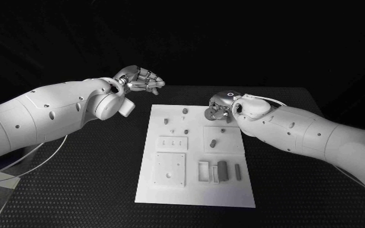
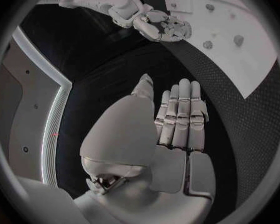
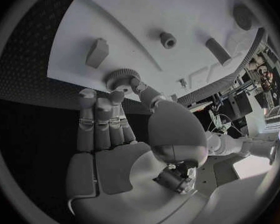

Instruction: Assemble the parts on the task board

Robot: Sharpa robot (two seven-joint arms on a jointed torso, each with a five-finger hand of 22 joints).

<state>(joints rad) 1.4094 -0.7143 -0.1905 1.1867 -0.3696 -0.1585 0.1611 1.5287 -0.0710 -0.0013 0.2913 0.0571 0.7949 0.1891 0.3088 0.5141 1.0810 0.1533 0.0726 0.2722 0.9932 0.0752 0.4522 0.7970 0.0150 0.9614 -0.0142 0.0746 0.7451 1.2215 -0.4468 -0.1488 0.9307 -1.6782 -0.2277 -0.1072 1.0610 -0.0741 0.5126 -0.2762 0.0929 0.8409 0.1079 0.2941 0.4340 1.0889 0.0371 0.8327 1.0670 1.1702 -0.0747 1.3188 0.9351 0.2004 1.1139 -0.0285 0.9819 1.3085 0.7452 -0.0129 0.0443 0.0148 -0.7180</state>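
Ridged grey gear, pinched by the right hand at the task board edge, wants a level, gentle seating while the left hand hangs loosely curled, holding nothing.

Your left hand hovers raised off the board's far-left corner, fingers loosely curled and together, holding nothing. Your right hand is down at the board's far-right edge, fingertips pinching a small round toothed part.
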